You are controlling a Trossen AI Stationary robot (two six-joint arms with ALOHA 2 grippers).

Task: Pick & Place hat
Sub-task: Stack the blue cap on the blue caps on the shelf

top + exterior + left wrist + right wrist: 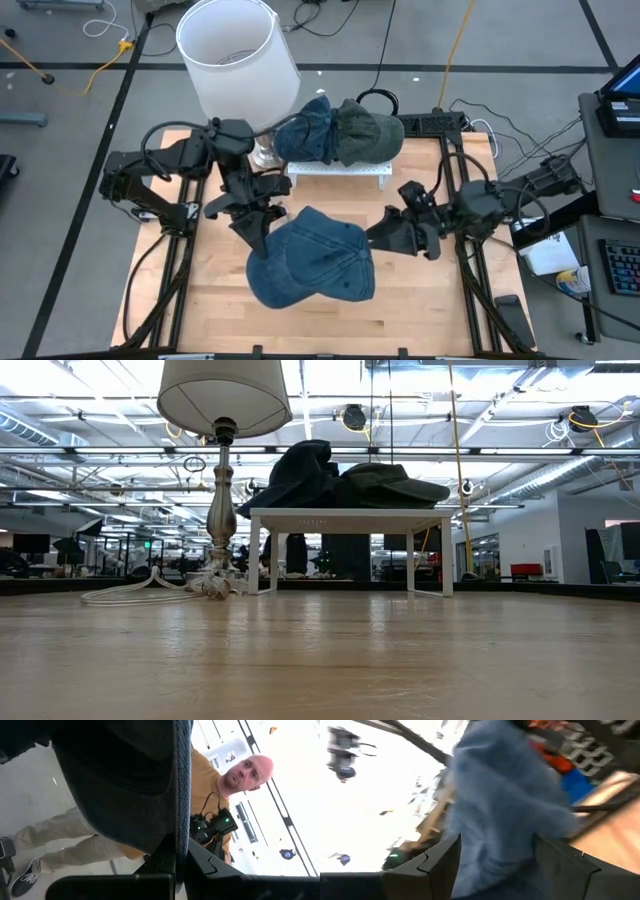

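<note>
A blue denim hat hangs above the table's middle, held up between the two arms; the low view does not show it. My left gripper is at its left edge and shut on it; the left wrist view shows the hat rising from my left gripper. My right gripper is at the hat's right edge, open. In the right wrist view the hat fills the gap of my right gripper; whether the fingers touch it I cannot tell. My left gripper pinches the hat's left edge between its two fingers. The cloth stands edge-on in the gap and spreads out beyond the fingers. The hat is lifted clear of the table.
A white rack stands at the table's far side with a denim hat and a dark olive hat on it. A lamp stands at its left, its cord on the table. A person stands off the table's near side.
</note>
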